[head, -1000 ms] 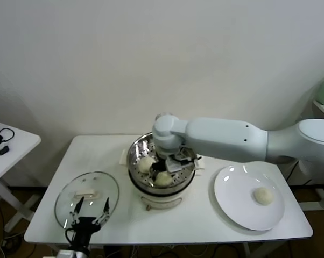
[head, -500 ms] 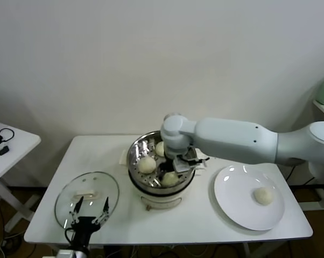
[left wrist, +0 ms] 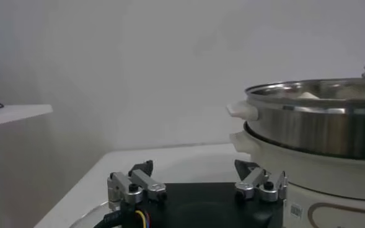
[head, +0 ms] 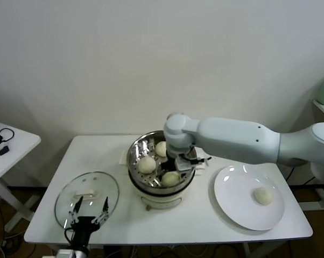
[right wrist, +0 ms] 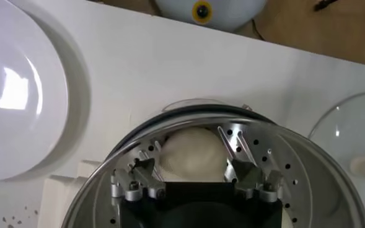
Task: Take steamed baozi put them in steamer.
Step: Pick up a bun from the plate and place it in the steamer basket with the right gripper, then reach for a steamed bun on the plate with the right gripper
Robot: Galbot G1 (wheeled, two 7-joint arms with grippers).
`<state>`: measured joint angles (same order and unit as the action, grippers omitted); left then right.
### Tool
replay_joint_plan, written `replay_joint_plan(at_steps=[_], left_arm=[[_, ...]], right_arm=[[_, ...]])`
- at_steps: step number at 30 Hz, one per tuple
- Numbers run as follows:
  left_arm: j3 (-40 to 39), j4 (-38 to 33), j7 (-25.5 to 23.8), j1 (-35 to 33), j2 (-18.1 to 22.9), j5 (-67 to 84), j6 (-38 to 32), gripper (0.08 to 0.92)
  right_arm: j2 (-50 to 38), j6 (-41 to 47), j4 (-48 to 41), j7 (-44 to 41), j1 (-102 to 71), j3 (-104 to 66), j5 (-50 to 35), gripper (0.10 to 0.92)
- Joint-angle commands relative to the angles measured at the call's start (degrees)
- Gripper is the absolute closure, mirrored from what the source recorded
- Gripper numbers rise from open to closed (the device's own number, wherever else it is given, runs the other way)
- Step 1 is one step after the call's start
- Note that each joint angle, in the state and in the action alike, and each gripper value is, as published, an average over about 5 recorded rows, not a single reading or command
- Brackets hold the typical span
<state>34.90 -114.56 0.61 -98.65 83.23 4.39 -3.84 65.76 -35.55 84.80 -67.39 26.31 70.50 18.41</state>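
Observation:
The steamer [head: 132,161] stands mid-table with three steamed baozi on its perforated tray [head: 161,149] [head: 147,164] [head: 171,178]. My right gripper [head: 175,164] hangs low inside the pot, open. In the right wrist view one baozi [right wrist: 193,152] lies on the tray between the spread fingers of that gripper [right wrist: 193,162]. A fourth baozi [head: 263,195] rests on the white plate [head: 234,188] at the right. My left gripper [head: 88,210] is parked open at the table's front left, also seen in its wrist view [left wrist: 194,167] beside the steamer [left wrist: 318,130].
A round glass lid [head: 86,191] lies flat at the front left, under the left gripper. A side table [head: 11,145] with black cables stands off to the left. The wall is close behind the steamer.
The right gripper shifted slightly right inside the steamer and opened, leaving a baozi on the tray. The left arm has not moved.

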Motion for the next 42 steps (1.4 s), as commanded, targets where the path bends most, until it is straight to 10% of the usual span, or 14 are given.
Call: replay_joint_plan(at_steps=[1,7,19,42], left_arm=[[0.0,0.3,0.0,0.2,-0.1,0.1,-0.1,0.177],[0.0,0.9,0.1,1.2,-0.3,0.1,-0.1,0.177],[-0.4,1.4,-0.1,3.4,-1.1,1.2,-0.6,0.177],[-1.3,0.3,-1.1,3.1,-1.2,0.5,-0.9,0.177]], right_arm=[[-0.4,-1.1,-2.2,-0.8,2.2,-3.3,-2.8,0.203],[-4.4,4.1,-5.0,-2.1,7.4,-6.5,-10.7,0.203],[-26.6,41.3,-8.1,2.4,15.5,4.5,-46.4,0.203],[-45.8,41.4,-9.9,6.6,-27.5,-21.6,-23.0,0.203]])
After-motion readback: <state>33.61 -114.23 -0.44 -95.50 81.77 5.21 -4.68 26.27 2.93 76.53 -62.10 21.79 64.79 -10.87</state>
